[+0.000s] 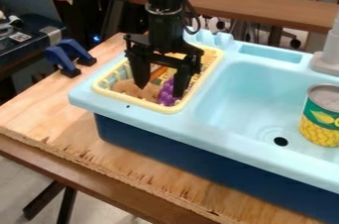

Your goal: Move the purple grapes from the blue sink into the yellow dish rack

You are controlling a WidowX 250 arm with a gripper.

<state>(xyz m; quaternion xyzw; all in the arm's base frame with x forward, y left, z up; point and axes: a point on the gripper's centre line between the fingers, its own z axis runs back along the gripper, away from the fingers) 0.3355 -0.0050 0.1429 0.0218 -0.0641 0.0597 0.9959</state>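
Two fingers of a black tool [159, 89] stand wide apart over a yellow basket [134, 100] at upper left of the frame. One fingertip is beside a purple, grape-like bunch [165, 94], the other by a tan item [126, 87] (its exact shape is hard to tell), both in the basket. At right, a corn can [323, 114] stands in the light-blue sink [232, 91], set on a wooden counter [39, 106].

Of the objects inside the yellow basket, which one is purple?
The grape-like bunch at the front right of the basket; the lumpy piece to its left is tan.
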